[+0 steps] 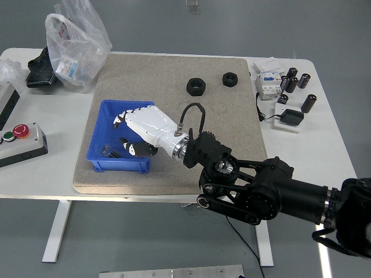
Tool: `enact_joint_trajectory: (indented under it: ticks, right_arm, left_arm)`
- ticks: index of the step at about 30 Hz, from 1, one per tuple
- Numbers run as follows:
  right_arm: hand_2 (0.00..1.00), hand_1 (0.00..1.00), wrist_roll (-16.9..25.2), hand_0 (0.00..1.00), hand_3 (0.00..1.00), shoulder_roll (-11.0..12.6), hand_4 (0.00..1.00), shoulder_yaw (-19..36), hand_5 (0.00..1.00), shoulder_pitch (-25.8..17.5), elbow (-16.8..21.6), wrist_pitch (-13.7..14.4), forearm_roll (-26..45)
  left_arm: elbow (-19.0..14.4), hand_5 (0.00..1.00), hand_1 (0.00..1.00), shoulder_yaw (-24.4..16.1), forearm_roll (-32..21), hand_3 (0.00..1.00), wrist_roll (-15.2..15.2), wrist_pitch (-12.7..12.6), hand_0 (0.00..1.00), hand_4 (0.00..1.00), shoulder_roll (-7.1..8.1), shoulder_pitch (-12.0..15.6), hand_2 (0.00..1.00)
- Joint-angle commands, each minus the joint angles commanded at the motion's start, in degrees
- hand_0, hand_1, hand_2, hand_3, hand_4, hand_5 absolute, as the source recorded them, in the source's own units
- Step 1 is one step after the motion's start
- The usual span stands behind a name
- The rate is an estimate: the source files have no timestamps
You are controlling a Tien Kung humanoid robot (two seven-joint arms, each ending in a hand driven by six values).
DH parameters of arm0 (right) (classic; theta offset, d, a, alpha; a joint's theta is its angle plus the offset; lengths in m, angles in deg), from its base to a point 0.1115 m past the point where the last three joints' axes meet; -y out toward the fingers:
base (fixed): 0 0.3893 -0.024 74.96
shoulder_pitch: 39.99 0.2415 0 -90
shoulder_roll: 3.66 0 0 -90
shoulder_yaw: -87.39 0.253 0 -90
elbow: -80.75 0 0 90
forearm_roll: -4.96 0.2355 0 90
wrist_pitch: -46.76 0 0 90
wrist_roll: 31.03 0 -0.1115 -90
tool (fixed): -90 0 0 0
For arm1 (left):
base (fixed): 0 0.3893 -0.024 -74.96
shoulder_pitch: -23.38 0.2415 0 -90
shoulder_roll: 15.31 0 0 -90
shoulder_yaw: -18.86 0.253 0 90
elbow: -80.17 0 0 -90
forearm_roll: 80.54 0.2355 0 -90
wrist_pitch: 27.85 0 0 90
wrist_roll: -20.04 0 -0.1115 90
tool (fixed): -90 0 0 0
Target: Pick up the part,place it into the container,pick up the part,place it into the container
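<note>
The right hand (132,128) hangs over the blue bin (102,164), fingers spread and holding nothing. A small dark part (113,154) lies on the bin floor just below its fingertips, so this looks like the release step of placing. Two black nuts (196,86) sit on the mat well behind the wrist; the next move likely calls for pulling back and reaching for one. The part is too small to identify. The left hand is out of view.
</note>
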Motion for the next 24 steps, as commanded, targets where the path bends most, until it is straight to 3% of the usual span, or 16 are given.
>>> enact_joint_trajectory:
  ticks: [5,10,11,16,17,22,23,24]
  right_arm:
    - [0.741,0.644,-0.54,0.342,0.686,0.39,0.563,3.42,0.146,-1.45,1.84,-0.23,-1.12]
    - [0.741,0.644,-4.19,0.342,0.686,4.45,0.563,9.84,0.146,-4.64,4.92,-3.48,-4.71]
    - [0.807,0.644,-5.35,0.341,0.805,5.39,0.832,11.26,0.285,-5.38,5.14,-4.67,-5.40]
    - [0.807,0.644,-10.30,0.341,0.805,8.58,0.832,17.21,0.285,-8.86,3.86,-10.28,-8.26]
    - [0.849,0.671,-11.05,0.349,0.855,8.90,0.892,18.21,0.359,-9.44,3.53,-11.42,-8.89]
    - [0.849,0.671,-13.07,0.349,0.855,9.50,0.892,20.11,0.359,-11.01,3.17,-15.85,-11.42]
    - [0.872,0.686,-13.28,0.359,0.909,9.55,0.974,20.10,0.469,-11.15,3.20,-16.31,-11.57]
    - [0.872,0.686,-13.52,0.359,0.909,9.64,0.974,20.07,0.469,-11.30,3.21,-16.86,-11.72]
  left_arm:
    - [0.00,0.243,0.633,0.12,-0.04,0.692,0.19,0.04,0.655,0.666,0.00,0.02,0.612]
    - [0.00,0.243,0.633,-0.06,0.21,0.692,0.23,0.13,0.655,0.666,-0.18,0.32,0.612]
    - [0.00,0.243,0.633,-0.14,0.28,0.692,0.20,0.14,0.655,0.666,-0.23,0.40,0.612]
    - [0.00,0.243,0.633,-0.53,0.63,0.692,0.15,0.16,0.655,0.666,-0.34,0.56,0.612]
    - [0.00,0.242,0.633,-0.55,0.66,0.692,0.16,0.16,0.656,0.665,-0.33,0.55,0.612]
    - [0.00,0.242,0.633,-0.41,0.70,0.692,0.34,0.19,0.656,0.665,-0.28,0.33,0.612]
    - [0.00,0.241,0.632,-0.31,0.65,0.692,0.38,0.20,0.655,0.665,-0.27,0.29,0.612]
    - [0.00,0.241,0.632,-0.22,0.59,0.692,0.44,0.21,0.655,0.665,-0.27,0.23,0.612]
